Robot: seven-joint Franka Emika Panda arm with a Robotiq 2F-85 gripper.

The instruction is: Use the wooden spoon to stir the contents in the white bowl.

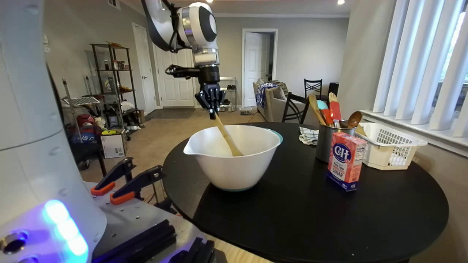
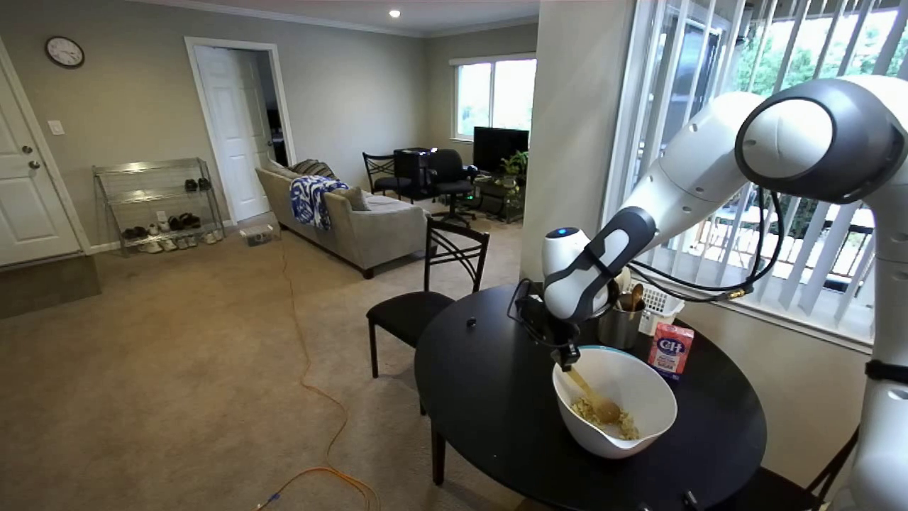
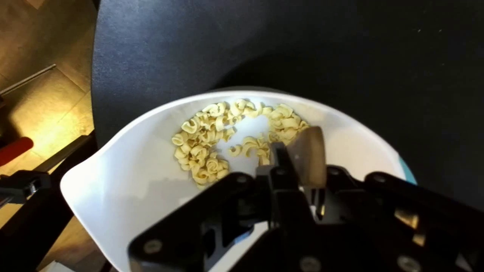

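The white bowl with a pour spout and a teal edge stands on the black round table. It also shows in an exterior view and the wrist view. Pale curled pasta lies on its bottom, with a bare patch between the clumps. My gripper is above the bowl, shut on the upper handle of the wooden spoon. The spoon slants down into the bowl, and its head is at the pasta in an exterior view. In the wrist view part of the spoon shows between the fingers.
A pink sugar box, a metal utensil holder and a white basket stand beside the bowl on the table. A folded cloth lies behind them. Black clamps sit at the robot's base. A chair stands by the table.
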